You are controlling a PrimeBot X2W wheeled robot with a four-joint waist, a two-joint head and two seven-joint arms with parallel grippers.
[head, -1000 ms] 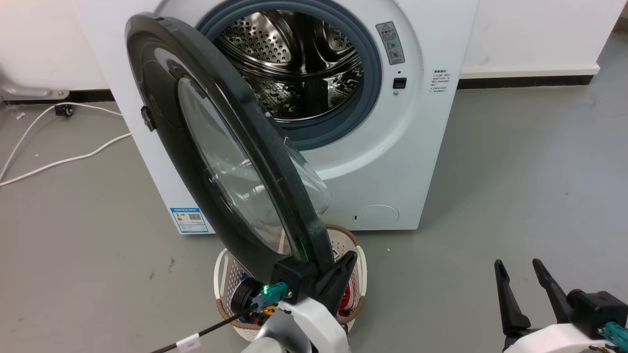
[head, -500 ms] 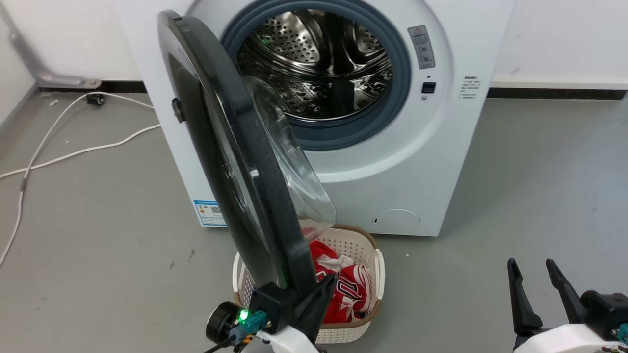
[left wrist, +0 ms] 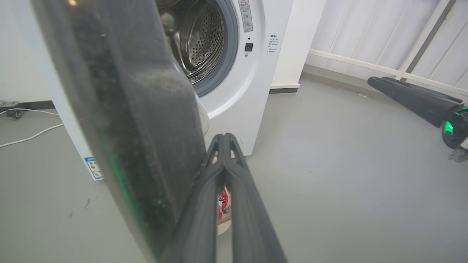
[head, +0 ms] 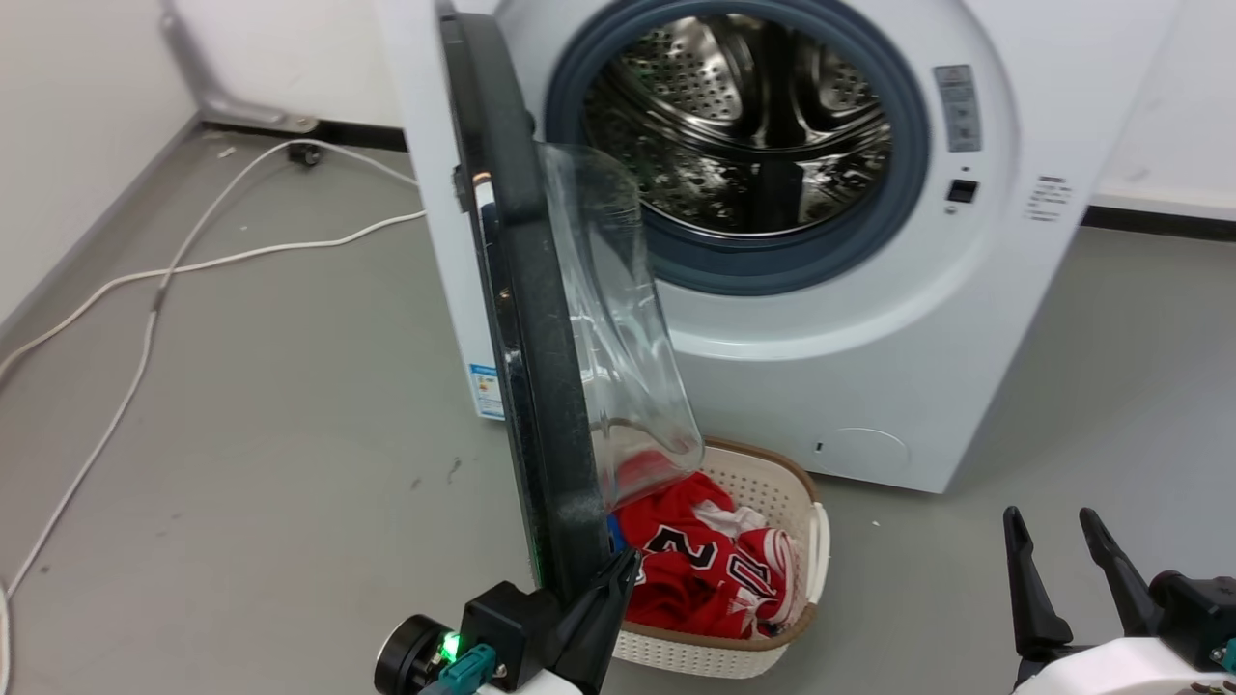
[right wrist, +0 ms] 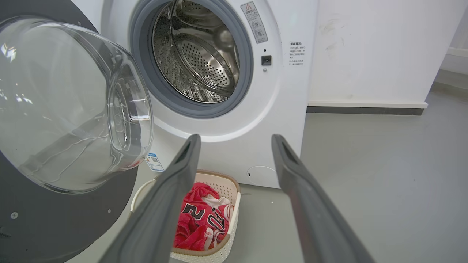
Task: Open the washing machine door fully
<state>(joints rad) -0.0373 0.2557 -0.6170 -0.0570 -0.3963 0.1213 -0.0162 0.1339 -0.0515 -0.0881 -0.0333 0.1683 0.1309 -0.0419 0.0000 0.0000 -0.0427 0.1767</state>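
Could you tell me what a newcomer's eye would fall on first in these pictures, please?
The black washing machine door, edge-on mid-frame in the head view with its glass bowl bulging right, strikes first, the shut left gripper at its lower edge. Behind gapes the steel drum of the white washing machine; a basket with a red jersey sits on the floor before it.

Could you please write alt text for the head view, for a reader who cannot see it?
The washing machine door stands swung out, edge-on, from the white washing machine, with the shut left hand at its lower rim. Beside it a white basket holds red clothing; the open right hand is at lower right.
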